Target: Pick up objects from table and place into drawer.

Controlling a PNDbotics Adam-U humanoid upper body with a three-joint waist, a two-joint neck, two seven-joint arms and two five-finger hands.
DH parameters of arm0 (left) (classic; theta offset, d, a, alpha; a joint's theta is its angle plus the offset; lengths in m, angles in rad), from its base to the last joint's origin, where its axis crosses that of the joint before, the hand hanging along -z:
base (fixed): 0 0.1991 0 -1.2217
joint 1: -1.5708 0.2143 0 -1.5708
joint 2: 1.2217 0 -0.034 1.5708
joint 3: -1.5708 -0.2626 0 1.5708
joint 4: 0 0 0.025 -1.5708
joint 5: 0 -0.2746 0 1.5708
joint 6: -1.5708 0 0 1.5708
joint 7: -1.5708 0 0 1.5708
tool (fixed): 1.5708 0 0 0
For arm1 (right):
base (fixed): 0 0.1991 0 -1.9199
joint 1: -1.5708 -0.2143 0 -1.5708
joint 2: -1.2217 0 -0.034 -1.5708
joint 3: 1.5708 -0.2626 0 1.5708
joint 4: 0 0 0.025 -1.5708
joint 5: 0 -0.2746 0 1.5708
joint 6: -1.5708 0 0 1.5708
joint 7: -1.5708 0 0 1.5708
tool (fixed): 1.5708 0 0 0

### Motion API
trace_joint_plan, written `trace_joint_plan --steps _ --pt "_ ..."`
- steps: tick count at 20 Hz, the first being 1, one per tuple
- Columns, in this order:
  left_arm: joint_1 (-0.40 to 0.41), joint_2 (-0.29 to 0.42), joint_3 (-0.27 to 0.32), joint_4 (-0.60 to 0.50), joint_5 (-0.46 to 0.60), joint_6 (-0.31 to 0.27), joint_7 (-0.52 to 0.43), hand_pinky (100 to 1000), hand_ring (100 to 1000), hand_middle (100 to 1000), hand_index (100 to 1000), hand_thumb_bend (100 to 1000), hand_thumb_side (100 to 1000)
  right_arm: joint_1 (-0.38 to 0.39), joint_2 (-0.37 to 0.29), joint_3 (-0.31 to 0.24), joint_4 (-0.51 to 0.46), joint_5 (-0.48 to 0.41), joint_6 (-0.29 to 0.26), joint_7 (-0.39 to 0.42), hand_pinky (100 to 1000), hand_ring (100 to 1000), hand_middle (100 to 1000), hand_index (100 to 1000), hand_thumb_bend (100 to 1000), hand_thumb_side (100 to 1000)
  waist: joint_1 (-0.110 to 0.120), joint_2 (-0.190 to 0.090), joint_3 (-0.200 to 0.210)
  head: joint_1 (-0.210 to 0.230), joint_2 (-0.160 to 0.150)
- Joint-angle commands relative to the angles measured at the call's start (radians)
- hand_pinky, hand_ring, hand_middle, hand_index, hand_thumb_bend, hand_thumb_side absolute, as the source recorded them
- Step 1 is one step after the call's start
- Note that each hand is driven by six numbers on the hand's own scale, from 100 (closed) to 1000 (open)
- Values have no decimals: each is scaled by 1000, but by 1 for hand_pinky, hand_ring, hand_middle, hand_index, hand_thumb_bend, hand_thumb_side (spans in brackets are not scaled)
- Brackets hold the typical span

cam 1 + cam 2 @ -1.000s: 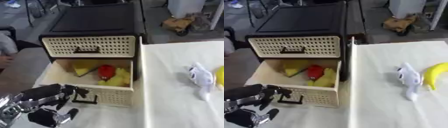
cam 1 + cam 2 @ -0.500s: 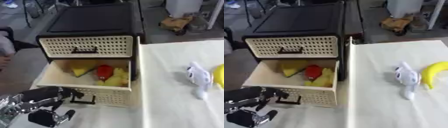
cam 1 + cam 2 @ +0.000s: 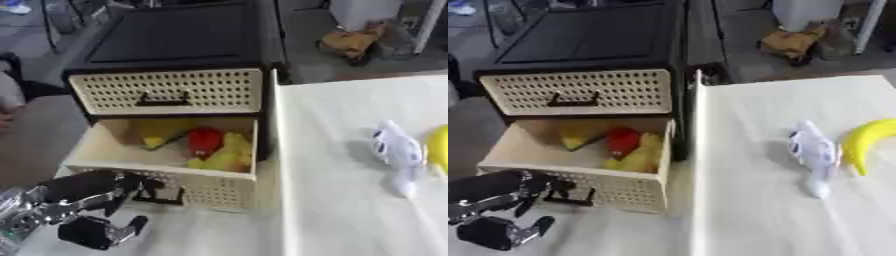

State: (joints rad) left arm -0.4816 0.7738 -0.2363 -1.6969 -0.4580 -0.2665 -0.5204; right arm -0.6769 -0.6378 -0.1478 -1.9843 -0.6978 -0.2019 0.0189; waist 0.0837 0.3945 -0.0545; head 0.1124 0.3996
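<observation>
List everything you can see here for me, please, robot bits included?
Drawer cabinet: one, black frame, cream perforated fronts, left of the table.
Upper drawer: one, cream, shut.
Lower drawer: one, cream, pulled open.
Toys in the lower drawer: yellow pieces and one red one.
Table: one, white cloth, right side.
White soft toy: one, lying on the cloth.
Banana: one, yellow, right of the white toy.
Left hand: one, black and silver, fingers curled at the lower drawer's handle.
Right hand: not in view.

A lab or workshop test bench.
Beyond the left hand (image 3: pixel 83 200): cloth-covered table (image 3: pixel 763 200), drawer unit (image 3: pixel 171 60), bare grey floor (image 3: pixel 745 30) with clutter.
</observation>
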Motion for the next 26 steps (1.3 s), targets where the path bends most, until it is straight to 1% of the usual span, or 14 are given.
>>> trace_joint_plan --steps 1,4,7,8,9,12,15,17,21,24,26 --pt "-17 18 19 0 19 -4 16 181 307 850 1000 100 707 -13 -17 -6 -16 4 -1 7 739 855 595 689 330 997 -4 -17 -1 2 -19" --pt "-20 18 23 1 29 -1 20 179 306 854 1000 100 707 -13 -16 -6 -16 6 0 10 740 856 594 688 333 992 -4 -14 -1 3 -22" --pt "-20 14 26 6 53 14 16 131 270 798 1000 100 730 -10 -15 -7 -16 8 4 13 740 857 594 689 335 990 -4 -12 1 3 -25" --pt "-19 14 29 5 58 24 5 133 269 806 1000 100 767 -8 -14 -8 -16 9 5 12 740 857 594 689 333 989 -5 -13 4 2 -23" --pt "-16 13 31 1 64 37 -19 135 270 812 1000 100 779 -4 -14 -10 -16 10 6 11 740 857 594 689 332 988 -6 -15 8 -1 -19" --pt "-12 14 55 -35 109 79 -87 146 274 809 1000 100 778 3 -17 -12 -16 13 7 8 740 857 594 689 333 990 -7 -21 18 -7 -13" --pt "-12 24 80 -75 162 112 -104 150 275 811 1000 100 791 5 -18 -11 -16 14 8 8 741 857 594 689 336 989 -5 -22 18 -8 -13" --pt "-16 29 83 -79 182 127 -105 149 275 811 1000 100 794 0 -15 -9 -16 13 8 10 741 857 594 689 334 988 -2 -19 10 -4 -20" --pt "-27 34 77 -54 184 139 -120 144 273 822 1000 100 793 -7 -14 -8 -16 12 9 13 741 858 595 689 338 982 0 -9 -1 1 -35" --pt "-31 32 75 -34 159 132 -117 151 278 847 1000 100 776 -10 -14 -10 -16 12 11 11 741 859 594 689 339 977 0 -4 -2 1 -40" --pt "-33 32 77 -28 139 120 -96 152 279 861 1000 100 763 -12 -14 -9 -16 12 13 12 742 859 594 689 340 976 1 -2 -1 2 -42"
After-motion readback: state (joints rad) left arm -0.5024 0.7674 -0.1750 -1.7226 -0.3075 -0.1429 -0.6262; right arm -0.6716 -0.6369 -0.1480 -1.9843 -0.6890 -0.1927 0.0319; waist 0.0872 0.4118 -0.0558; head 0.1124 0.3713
